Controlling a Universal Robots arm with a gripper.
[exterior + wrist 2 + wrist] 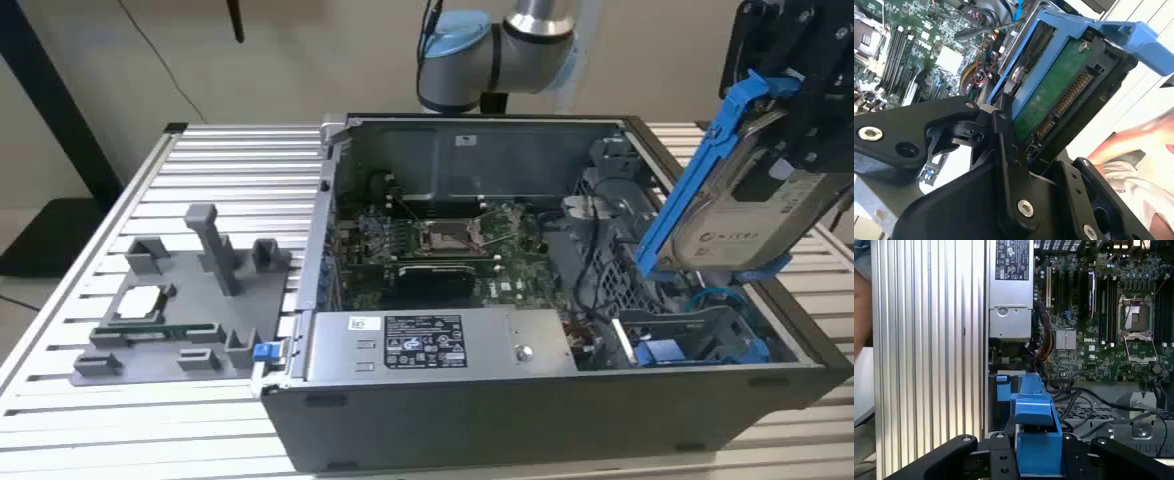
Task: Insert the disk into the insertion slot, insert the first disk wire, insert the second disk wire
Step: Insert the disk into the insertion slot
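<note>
My black gripper is shut on the disk, a silver-grey drive with a white label in a bright blue carrier frame. It hangs tilted, nearly on edge, above the open computer case at the exterior view's right. Below it lies the drive bay with blue plastic parts, the insertion slot. In the second wrist view the disk's green circuit board and connector edge face the camera, with a black finger against the carrier. In the first wrist view the blue carrier sits between the gripper's two black fingers. Dark and blue cables lie near the bay.
The open case holds a motherboard and a grey labelled power-supply box at its front. A grey fixture with small parts stands on the slatted table at the exterior view's left. A person's arm shows in the background of the wrist views.
</note>
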